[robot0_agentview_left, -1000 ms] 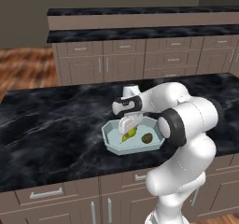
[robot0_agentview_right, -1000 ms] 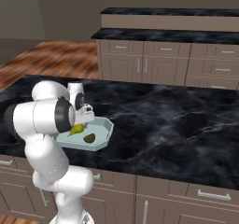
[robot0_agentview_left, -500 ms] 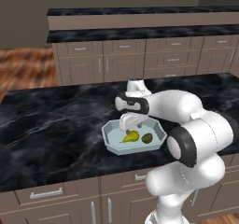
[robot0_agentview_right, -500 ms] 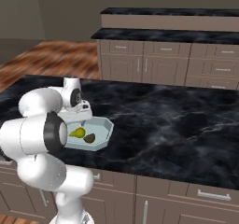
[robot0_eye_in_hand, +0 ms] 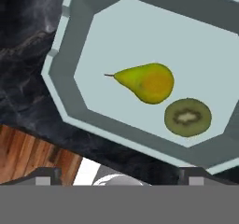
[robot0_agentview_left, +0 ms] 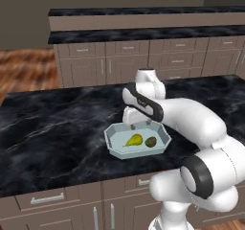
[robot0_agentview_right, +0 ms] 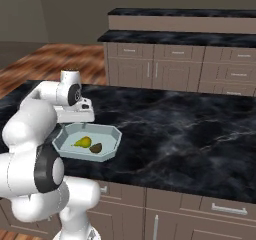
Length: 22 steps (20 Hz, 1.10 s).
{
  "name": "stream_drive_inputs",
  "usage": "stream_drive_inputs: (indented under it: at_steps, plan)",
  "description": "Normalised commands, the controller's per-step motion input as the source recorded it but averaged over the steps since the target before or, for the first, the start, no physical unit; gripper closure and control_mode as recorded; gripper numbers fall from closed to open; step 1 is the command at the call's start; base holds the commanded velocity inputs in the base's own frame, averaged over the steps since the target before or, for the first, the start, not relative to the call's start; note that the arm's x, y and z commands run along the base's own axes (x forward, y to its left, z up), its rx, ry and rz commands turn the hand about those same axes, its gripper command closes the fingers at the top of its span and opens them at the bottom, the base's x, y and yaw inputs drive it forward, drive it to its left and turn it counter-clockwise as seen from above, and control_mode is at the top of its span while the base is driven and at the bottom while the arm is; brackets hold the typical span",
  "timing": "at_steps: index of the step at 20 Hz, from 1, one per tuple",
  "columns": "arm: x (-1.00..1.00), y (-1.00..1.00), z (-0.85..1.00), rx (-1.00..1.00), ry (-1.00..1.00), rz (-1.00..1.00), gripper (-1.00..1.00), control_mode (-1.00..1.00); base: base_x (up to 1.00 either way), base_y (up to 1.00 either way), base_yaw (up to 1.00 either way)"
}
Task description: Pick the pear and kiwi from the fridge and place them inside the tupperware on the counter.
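Gripper of mine hangs above the shallow pale blue-grey rectangular plastic tupperware, its two dark finger tips spread wide apart at the bottom corners of the hand view, with nothing between them. In the left base view my hand sits at the centre of the frame, just over the back rim of the tupperware; in the right base view it is at the left, above the container's far left corner.

Inside the container, the small yellow-green pear with a tapered neck lies on its side in the middle of the hand view, stem pointing to the left of the frame. Just beside its rounder end, to the lower right, sits the small brown-olive kiwi, showing a green cut face with a pale core. Whether the two fruits touch I cannot tell. Both rest on the container floor, the pear left of the kiwi in the left base view.

The tupperware stands on the glossy black marble counter with white veins, near its front edge, over beige-brown cabinets with silver handles. A second run of beige-brown drawers with a dark top crosses the upper part of both base views, with wooden floor at the upper left.
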Motion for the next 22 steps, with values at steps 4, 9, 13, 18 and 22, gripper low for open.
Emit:
stream_drive_inputs:
  at_steps: [4, 9, 13, 18, 22]
  plan:
    - [-0.52, 0.00, 0.69, 0.00, -0.12, -0.22, -1.00, -1.00, 0.00, 0.00, 0.00]
    - [-0.49, 0.00, 0.67, 0.00, -0.10, -0.23, -1.00, -1.00, 0.00, 0.00, 0.00]
    - [-0.47, 0.00, 0.59, 0.00, -0.04, -0.24, -1.00, -1.00, 0.00, 0.00, 0.00]
    - [-0.49, -0.01, 0.41, 0.00, -0.22, -0.21, -1.00, -1.00, 0.00, 0.00, 0.00]
    - [-0.50, -0.01, 0.07, 0.00, -0.32, -0.18, -1.00, -1.00, 0.00, 0.00, 0.00]
